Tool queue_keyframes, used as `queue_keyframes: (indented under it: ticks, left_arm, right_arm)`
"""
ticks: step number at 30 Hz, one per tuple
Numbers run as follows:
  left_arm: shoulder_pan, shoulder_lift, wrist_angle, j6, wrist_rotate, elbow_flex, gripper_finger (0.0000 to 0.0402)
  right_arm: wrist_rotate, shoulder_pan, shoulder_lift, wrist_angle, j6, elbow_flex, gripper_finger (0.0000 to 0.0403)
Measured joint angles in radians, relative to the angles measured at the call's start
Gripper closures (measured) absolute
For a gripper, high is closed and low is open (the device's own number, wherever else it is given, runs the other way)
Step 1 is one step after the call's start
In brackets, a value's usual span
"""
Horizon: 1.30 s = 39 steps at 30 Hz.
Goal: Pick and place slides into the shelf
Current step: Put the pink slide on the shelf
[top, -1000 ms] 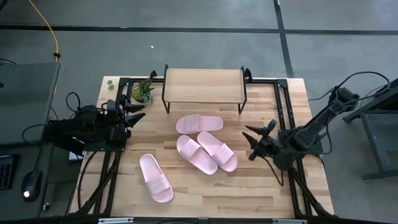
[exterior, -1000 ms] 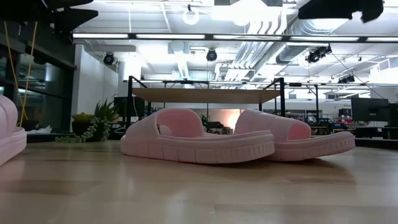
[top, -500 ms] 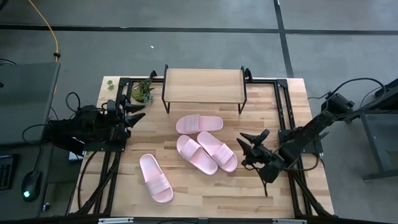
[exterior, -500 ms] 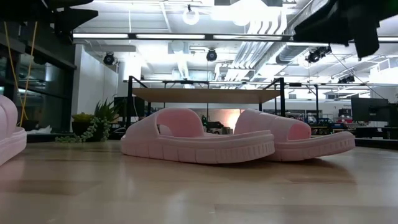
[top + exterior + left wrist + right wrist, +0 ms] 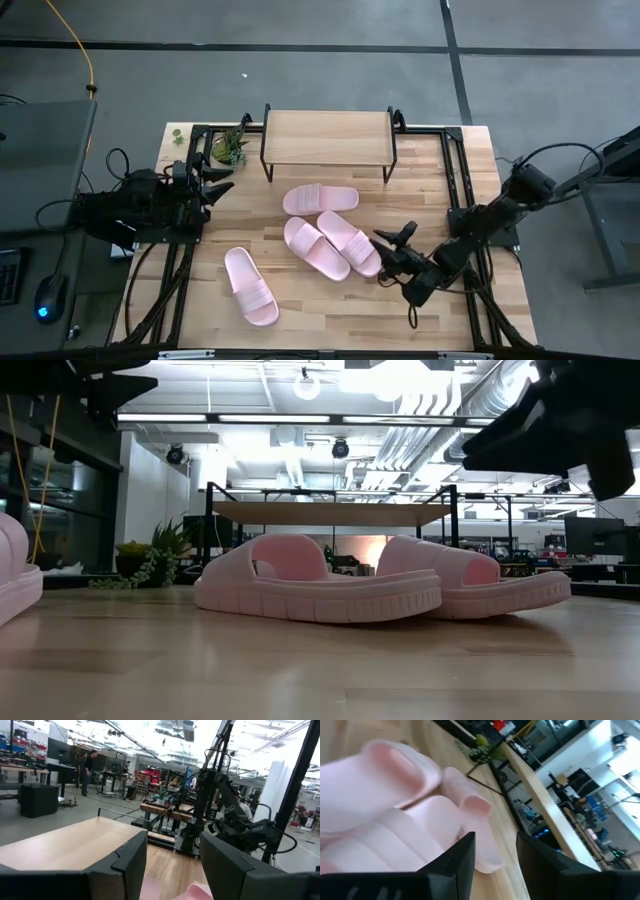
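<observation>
The right gripper (image 5: 392,250) has its jaws spread and grasps nothing; it hangs just beside the outer edge of the nearest of the slides (image 5: 349,242), on the side toward the right arm. The left gripper (image 5: 215,180) waits well off from the sandals, near the shelf's left leg and the small potted plant (image 5: 230,146), its jaws also parted and empty.

By the look of things the task has barely begun. The shelf holds no sandal on its board and none can be seen beneath it.

Counted: four slides, all on the tabletop (image 5: 460,190) in front of the shelf — three clustered close together near its middle, one lying apart farther from it toward the left arm's side (image 5: 250,286). One shelf, two grippers.
</observation>
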Motion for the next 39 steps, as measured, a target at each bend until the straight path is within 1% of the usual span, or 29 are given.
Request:
queue_keyframes:
  ticks: [2,5,10,13,16,18,21,25,29,34,39]
  left_arm:
    - [0.000,0.000,-0.005,0.000,0.000,0.000,0.0236]
    - [0.000,0.000,-0.012,-0.001,0.000,0.000,0.0236]
    - [0.000,0.000,-0.013,-0.001,0.003,0.000,0.0236]
    - [0.000,0.000,-0.014,-0.004,0.003,0.000,0.0236]
    - [0.000,0.000,-0.014,-0.005,0.003,0.000,0.0236]
    - [0.000,0.000,-0.014,-0.005,0.003,0.000,0.0236]
    - [0.000,0.000,-0.014,-0.005,0.003,0.000,0.0236]
    - [0.000,0.000,-0.014,-0.026,0.003,0.000,0.0236]
    - [0.000,0.000,-0.015,-0.042,0.007,0.000,0.0236]
    - [0.000,0.004,-0.013,-0.046,0.029,0.000,0.0236]
    - [0.000,0.050,-0.012,-0.054,0.029,0.010,0.0236]
  right_arm:
    - [-0.016,0.009,0.032,-0.004,-0.002,0.028,0.0269]
    - [-0.015,0.033,0.083,-0.012,0.003,0.069,0.0269]
    - [-0.002,0.069,0.169,-0.073,0.022,0.133,0.0269]
    - [-0.001,0.080,0.209,-0.142,0.089,0.167,0.0269]
    - [-0.027,0.085,0.239,-0.241,0.199,0.193,0.0269]
    - [-0.059,0.085,0.250,-0.311,0.274,0.201,0.0269]
    - [-0.101,0.085,0.259,-0.370,0.373,0.206,0.0269]
    - [-0.144,0.089,0.265,-0.404,0.443,0.206,0.0269]
    - [-0.170,0.090,0.265,-0.430,0.483,0.206,0.0269]
    - [-0.172,0.089,0.265,-0.437,0.491,0.205,0.0269]
    - [-0.181,0.090,0.265,-0.438,0.492,0.205,0.0269]
